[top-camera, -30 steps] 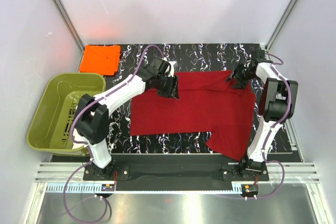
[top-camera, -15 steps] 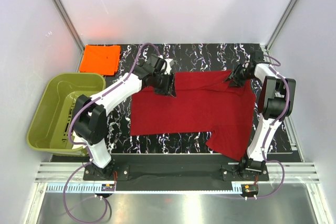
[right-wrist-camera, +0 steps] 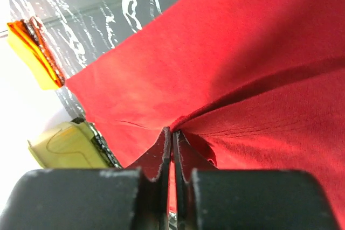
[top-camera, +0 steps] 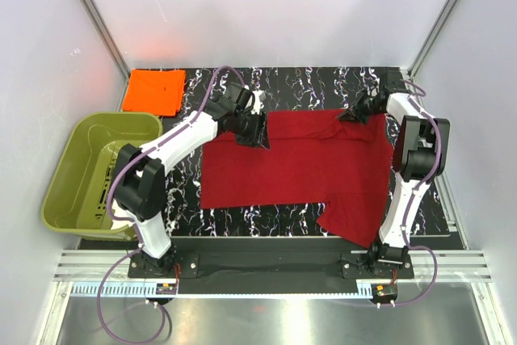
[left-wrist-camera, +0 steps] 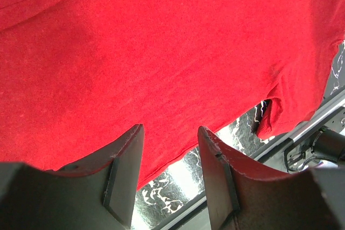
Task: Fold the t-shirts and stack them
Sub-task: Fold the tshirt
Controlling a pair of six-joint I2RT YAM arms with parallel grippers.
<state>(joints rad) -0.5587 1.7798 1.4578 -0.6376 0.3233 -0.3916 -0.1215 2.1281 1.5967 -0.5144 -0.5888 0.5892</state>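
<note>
since a second ago the right gripper (top-camera: pixel 356 114) has crept a little toward the far edge of the dark red t-shirt (top-camera: pixel 295 163) and brought its jaws together, while the left gripper (top-camera: pixel 257 132) has slid slightly outward over the middle of the shirt.

seen from the right wrist, the right gripper (right-wrist-camera: pixel 172 132) has its two fingers pressed together with only a hairline slit between them. they pinch a raised ridge of the dark red t-shirt (right-wrist-camera: pixel 259 79) at their tips, and creases fan away from the pinch. beyond those tips and off to one side, the orange t-shirt (right-wrist-camera: pixel 31 47) lies folded on the marbled black table (right-wrist-camera: pixel 102 4). the olive-green tub (right-wrist-camera: pixel 70 144) sits nearer the fingers on the same side.

from the left wrist, the left gripper (left-wrist-camera: pixel 170 129) holds its fingers spread apart. the dark red t-shirt (left-wrist-camera: pixel 161 52) lies flat and fills the view past them, and its edge runs just by the fingertips with the marbled black table (left-wrist-camera: pixel 175 179) showing between. whether the fingers touch the cloth cannot be told.

from above, the dark red t-shirt lies spread between the two grippers, one sleeve trailing toward the right arm's base. the orange t-shirt (top-camera: pixel 153 91) lies well beyond the left gripper in the far corner, and the olive-green tub (top-camera: pixel 60 175) stands beside the left arm.
</note>
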